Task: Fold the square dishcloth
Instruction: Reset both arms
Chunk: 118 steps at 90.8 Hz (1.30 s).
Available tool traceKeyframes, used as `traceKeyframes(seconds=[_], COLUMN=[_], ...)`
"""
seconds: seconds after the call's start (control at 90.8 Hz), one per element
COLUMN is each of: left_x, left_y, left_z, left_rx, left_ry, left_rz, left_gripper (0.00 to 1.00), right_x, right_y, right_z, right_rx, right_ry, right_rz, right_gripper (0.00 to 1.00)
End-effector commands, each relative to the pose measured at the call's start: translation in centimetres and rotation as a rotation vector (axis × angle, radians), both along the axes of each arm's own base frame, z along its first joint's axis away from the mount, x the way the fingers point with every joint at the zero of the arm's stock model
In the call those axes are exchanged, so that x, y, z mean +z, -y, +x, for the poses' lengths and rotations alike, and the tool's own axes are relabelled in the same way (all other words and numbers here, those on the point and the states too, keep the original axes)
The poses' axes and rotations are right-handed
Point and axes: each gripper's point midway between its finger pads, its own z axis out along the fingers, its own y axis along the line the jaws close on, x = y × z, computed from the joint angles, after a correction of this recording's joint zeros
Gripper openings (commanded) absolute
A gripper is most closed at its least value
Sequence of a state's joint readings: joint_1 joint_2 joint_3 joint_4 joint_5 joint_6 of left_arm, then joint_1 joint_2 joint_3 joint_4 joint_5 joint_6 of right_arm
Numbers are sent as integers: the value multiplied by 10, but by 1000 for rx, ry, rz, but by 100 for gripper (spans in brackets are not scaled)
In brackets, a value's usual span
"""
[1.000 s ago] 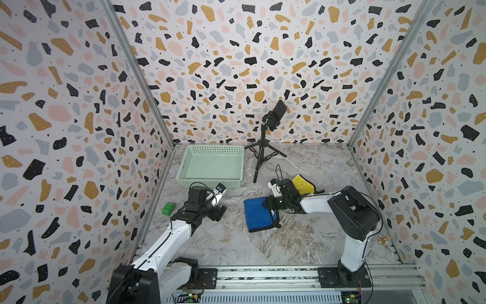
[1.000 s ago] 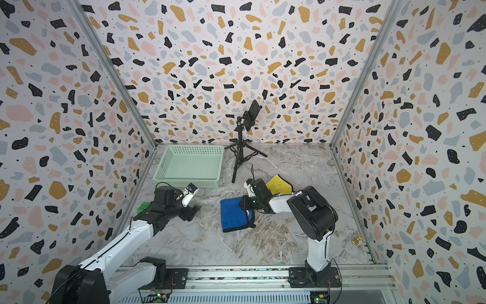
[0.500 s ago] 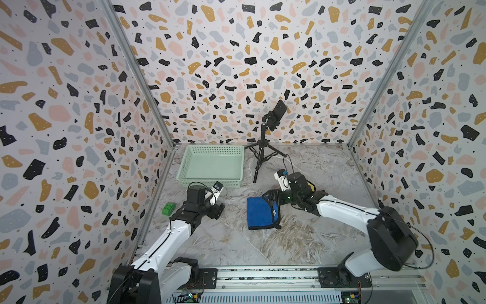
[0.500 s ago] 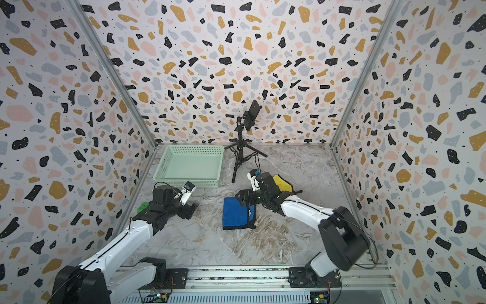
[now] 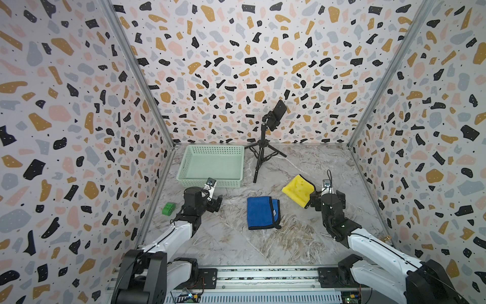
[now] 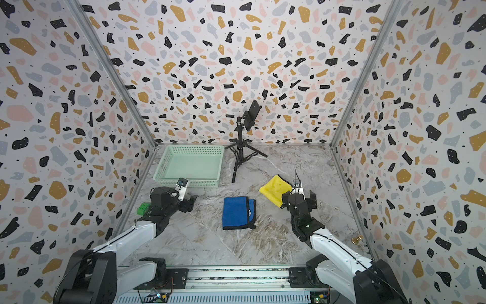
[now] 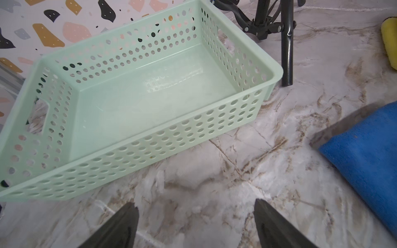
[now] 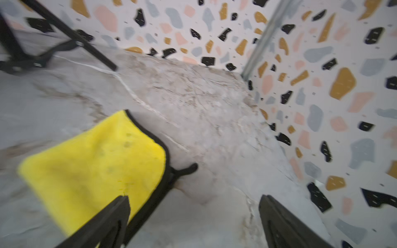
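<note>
The blue dishcloth [image 5: 261,212] [image 6: 236,212] lies folded on the marble floor in the middle, with a narrow strip of its lower layer showing along its right side; its corner shows in the left wrist view [image 7: 365,150]. Nothing touches it. My left gripper [image 5: 217,204] [image 6: 190,204] [image 7: 195,204] is open over bare floor, left of the cloth and just in front of the basket. My right gripper [image 5: 327,199] [image 6: 299,199] [image 8: 193,198] is open at the right, one finger over the edge of a yellow cloth [image 5: 297,188] [image 8: 92,169], holding nothing.
A mint perforated basket [image 5: 210,181] [image 7: 275,75] stands empty at the back left. A black tripod with a phone [image 5: 261,155] stands behind the cloths. A green block [image 5: 168,208] lies by the left wall. A small brass object [image 6: 357,239] sits by the right wall.
My right gripper opened, let go of the blue dishcloth and swung back to the right beside the yellow cloth. The blue dishcloth stays folded. My left arm barely moved.
</note>
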<state>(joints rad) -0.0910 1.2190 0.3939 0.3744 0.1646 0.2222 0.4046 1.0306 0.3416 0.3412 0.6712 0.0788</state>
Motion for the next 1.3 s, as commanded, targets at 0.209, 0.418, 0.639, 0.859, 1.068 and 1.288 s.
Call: traceKeyframes(seconds=[0.209,0.418,0.639,0.859,1.068,1.288], left_x=[6,1,2,2,2,2], left_y=[-19,-35,-37,-38,-38,-38], left_z=[24,35,34,34,34,34], left_rx=[115,223,232,233,236,237], left_ry=[187,166,161,160,161,159], left_rz=[-84,-89,-93,-92,-91,-92], left_gripper=[90,87,87,87,87,87], right_x=[-19,-22,-51,-54,-52,-51], right_y=[45,59,46,46,44,43], right_z=[24,23,62,61,62,62], right_rx=[-66,-38,33,37,46,50], right_ry=[99,209,32,14,30,39], right_rz=[98,134,129,133,129,127], right_gripper=[99,99,100,100,100,100])
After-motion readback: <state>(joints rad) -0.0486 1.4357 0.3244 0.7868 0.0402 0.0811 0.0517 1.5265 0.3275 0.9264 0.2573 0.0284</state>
